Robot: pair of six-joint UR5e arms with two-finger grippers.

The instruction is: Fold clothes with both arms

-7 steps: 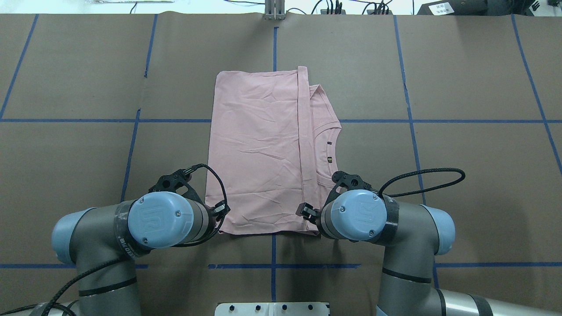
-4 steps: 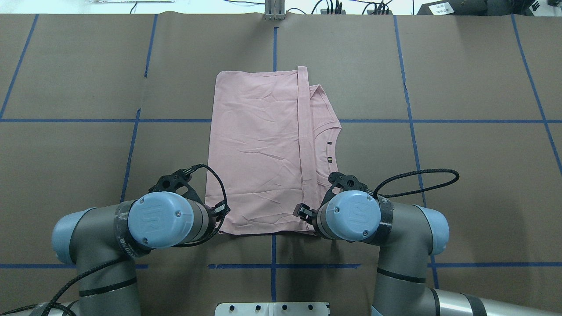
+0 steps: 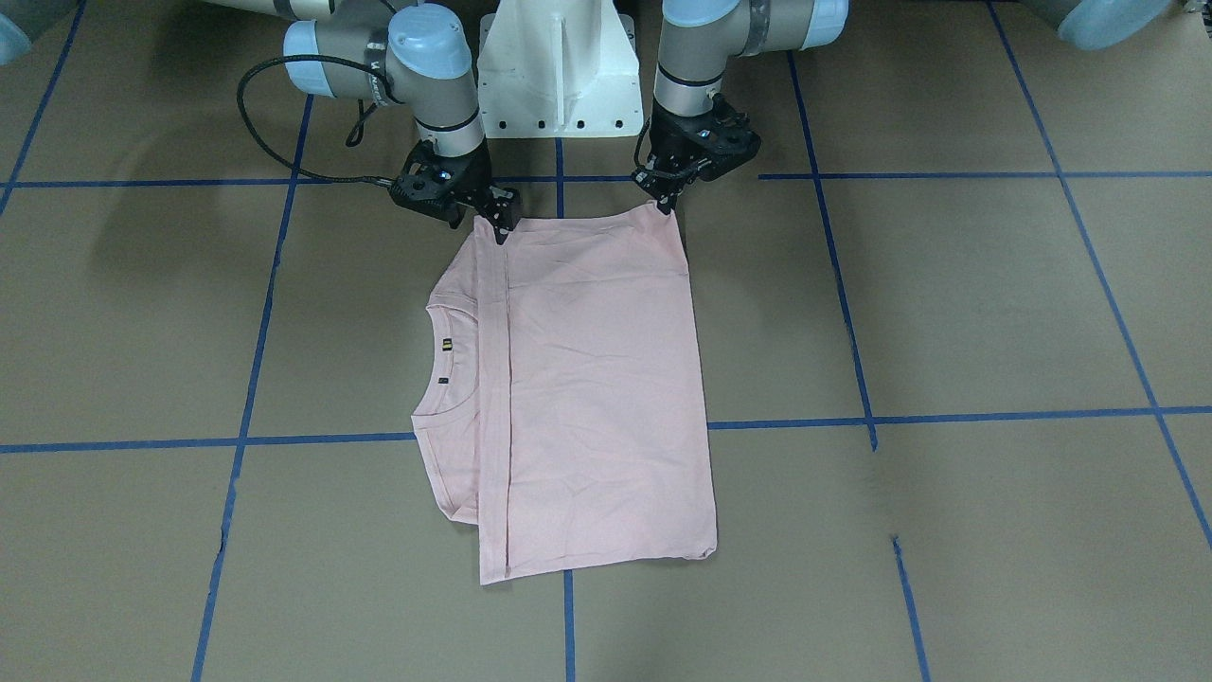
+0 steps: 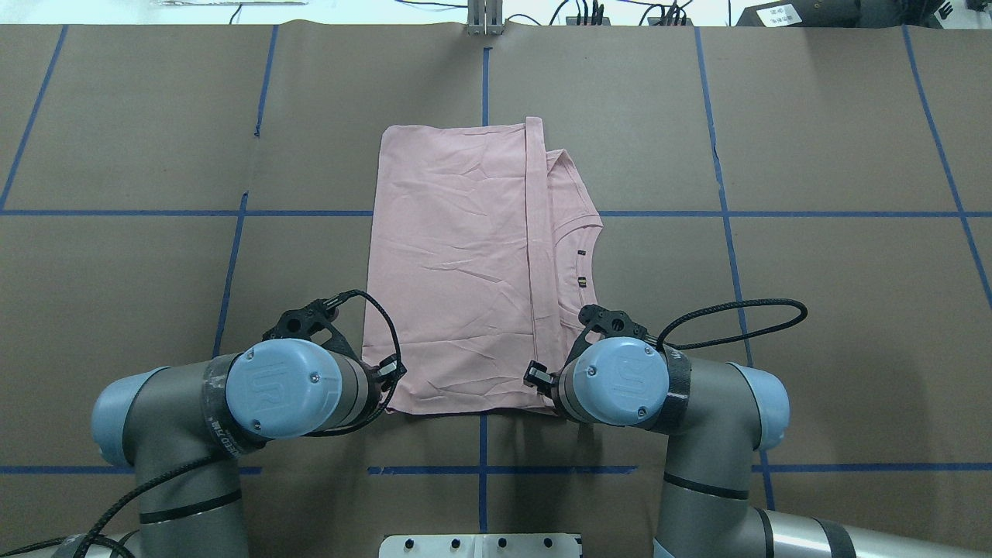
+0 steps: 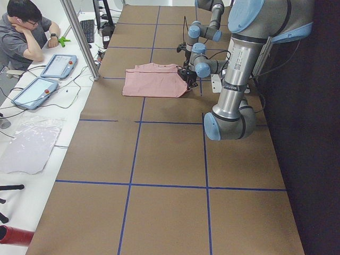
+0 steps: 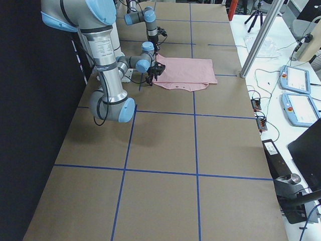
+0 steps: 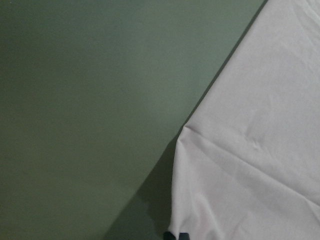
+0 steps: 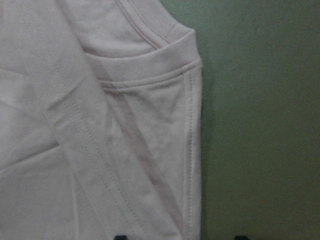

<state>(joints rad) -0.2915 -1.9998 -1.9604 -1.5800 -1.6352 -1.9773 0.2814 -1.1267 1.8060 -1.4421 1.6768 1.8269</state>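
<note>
The pale pink T-shirt lies flat and folded, plain side up, its ribbed collar towards my right. It also shows in the front view. My left gripper is at the shirt's near left corner; in the left wrist view its tips sit together on the cloth edge. My right gripper is at the near right corner. In the right wrist view its jaws stand apart over the sleeve hem. From overhead both wrists hide the fingers.
The brown table cover carries blue tape lines. The white pedestal base stands just behind the grippers. A black cable loop hangs off my right wrist. An operator with tablets sits beyond the far edge, beside a metal post.
My right gripper has begun to close. The left arm and the shirt have not moved.
</note>
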